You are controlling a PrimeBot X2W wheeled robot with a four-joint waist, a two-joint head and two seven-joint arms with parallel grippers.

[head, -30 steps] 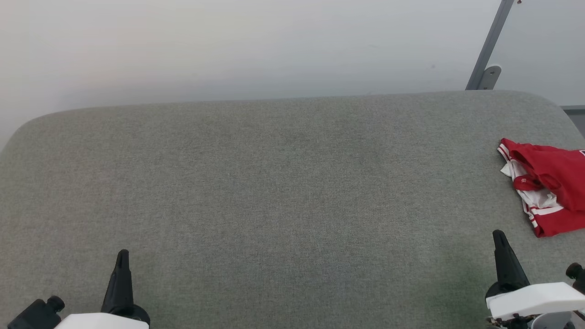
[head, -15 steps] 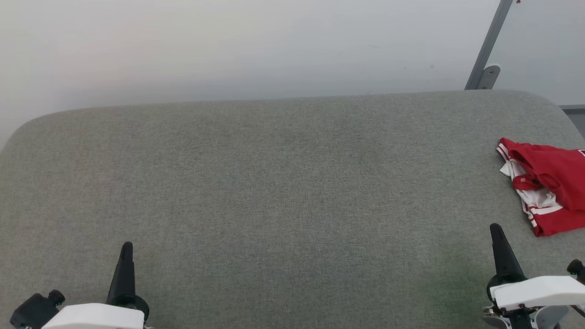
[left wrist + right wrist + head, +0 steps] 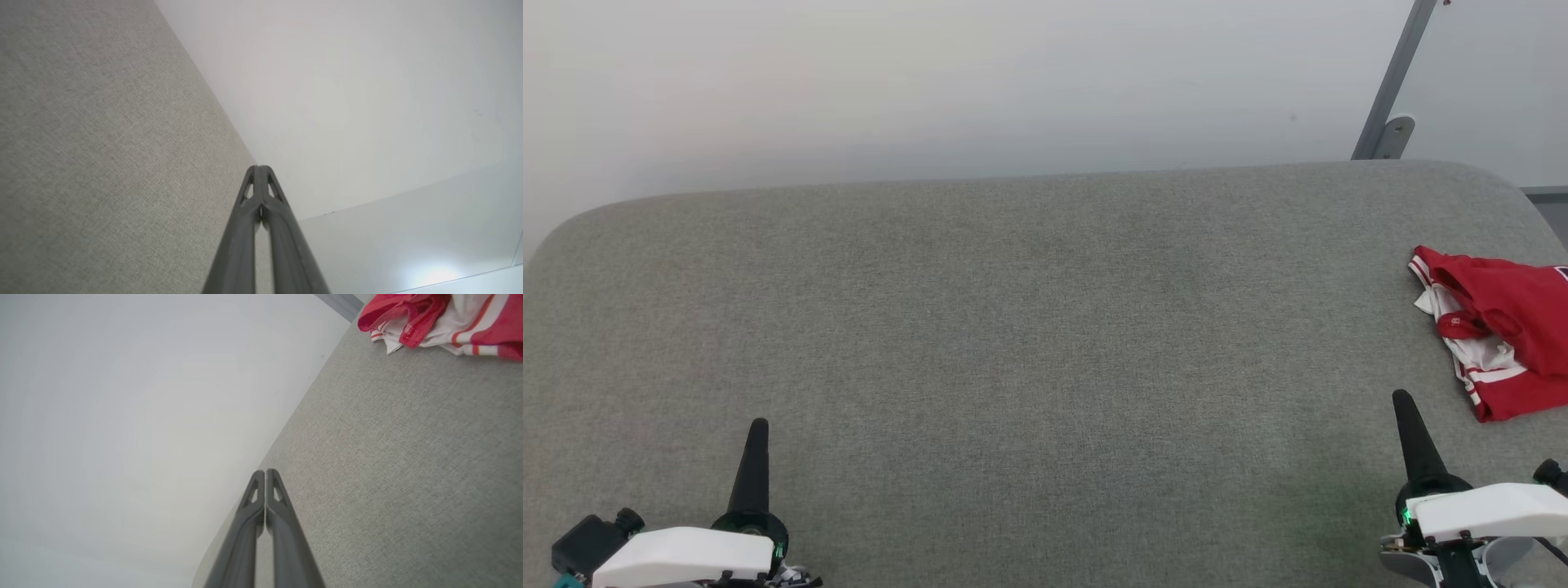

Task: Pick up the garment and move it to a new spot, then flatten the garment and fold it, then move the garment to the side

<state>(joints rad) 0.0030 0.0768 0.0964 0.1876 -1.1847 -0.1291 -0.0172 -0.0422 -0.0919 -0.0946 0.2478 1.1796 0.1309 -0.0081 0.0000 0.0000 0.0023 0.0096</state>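
The garment [image 3: 1503, 327], red with white and striped trim, lies bunched at the right edge of the grey cloth-covered table [image 3: 1029, 327], partly cut off by the head view's border. It also shows in the right wrist view's upper right corner as the garment [image 3: 441, 318]. My right gripper [image 3: 1403, 402] is shut and empty at the lower right, a short way in front of the garment. Down at the lower left my left gripper [image 3: 758, 429] is shut and empty, far from it. Each wrist view shows its own fingers pressed together: left gripper [image 3: 258, 167], right gripper [image 3: 265, 471].
A pale wall [image 3: 931, 82] runs behind the table's far edge. A grey metal post with a bracket [image 3: 1388, 114] stands at the back right corner. The table's corners are rounded.
Both grippers have crept a little forward over the table, their fingertips higher in the head view. The garment has stayed put.
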